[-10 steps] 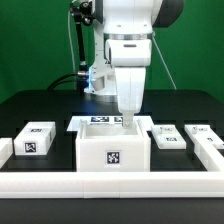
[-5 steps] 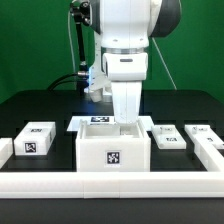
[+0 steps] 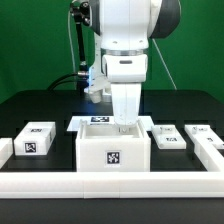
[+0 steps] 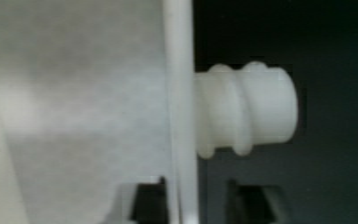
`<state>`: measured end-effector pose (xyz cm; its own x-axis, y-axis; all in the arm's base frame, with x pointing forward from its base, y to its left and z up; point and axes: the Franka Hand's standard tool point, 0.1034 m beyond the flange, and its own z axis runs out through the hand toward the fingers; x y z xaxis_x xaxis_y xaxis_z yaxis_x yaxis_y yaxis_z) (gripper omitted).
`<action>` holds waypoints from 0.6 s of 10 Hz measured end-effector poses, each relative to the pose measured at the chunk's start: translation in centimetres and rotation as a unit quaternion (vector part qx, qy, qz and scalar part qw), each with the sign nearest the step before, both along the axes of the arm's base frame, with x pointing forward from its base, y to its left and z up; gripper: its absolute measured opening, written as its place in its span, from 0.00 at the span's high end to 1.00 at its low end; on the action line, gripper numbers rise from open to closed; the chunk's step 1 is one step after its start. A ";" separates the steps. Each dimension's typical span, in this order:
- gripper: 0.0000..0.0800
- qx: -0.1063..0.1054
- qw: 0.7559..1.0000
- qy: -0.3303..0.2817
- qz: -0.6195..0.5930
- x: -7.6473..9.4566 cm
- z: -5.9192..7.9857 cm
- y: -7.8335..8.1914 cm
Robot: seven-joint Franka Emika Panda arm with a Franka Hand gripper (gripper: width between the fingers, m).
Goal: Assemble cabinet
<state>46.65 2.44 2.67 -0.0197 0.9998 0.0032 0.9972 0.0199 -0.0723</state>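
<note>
The cabinet body (image 3: pixel 112 155), a large open white box with a tag on its front, stands at the front centre. My gripper (image 3: pixel 124 123) hangs straight down at its back wall, fingertips at the rim. In the wrist view the gripper (image 4: pixel 197 200) straddles the thin white wall (image 4: pixel 179 90). One finger (image 4: pixel 149 200) lies against the wall and the other stands a little off it, so the gripper is still partly open. A ribbed white knob (image 4: pixel 250 108) sticks out of the wall. Smaller white tagged blocks lie at the exterior view's left (image 3: pixel 35 140) and right (image 3: pixel 165 137).
The marker board (image 3: pixel 96 120) lies behind the cabinet body. Another white tagged block (image 3: pixel 203 135) lies at the exterior view's far right. A long low white border rail (image 3: pixel 110 184) runs along the front and up both sides.
Between one second and half a second ago the arm shifted a little toward the exterior view's left over the cabinet's back wall. Since then the gripper has been closing.
</note>
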 end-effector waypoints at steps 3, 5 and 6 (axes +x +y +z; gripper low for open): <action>0.96 0.000 1.000 -0.001 0.000 0.0 0.0 0.0; 0.96 0.000 1.000 -0.001 0.000 0.0 0.0 0.0; 0.96 0.000 1.000 -0.001 0.000 0.0 0.0 0.0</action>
<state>46.69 2.45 2.70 -0.0198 0.9998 0.0034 0.9973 0.0200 -0.0709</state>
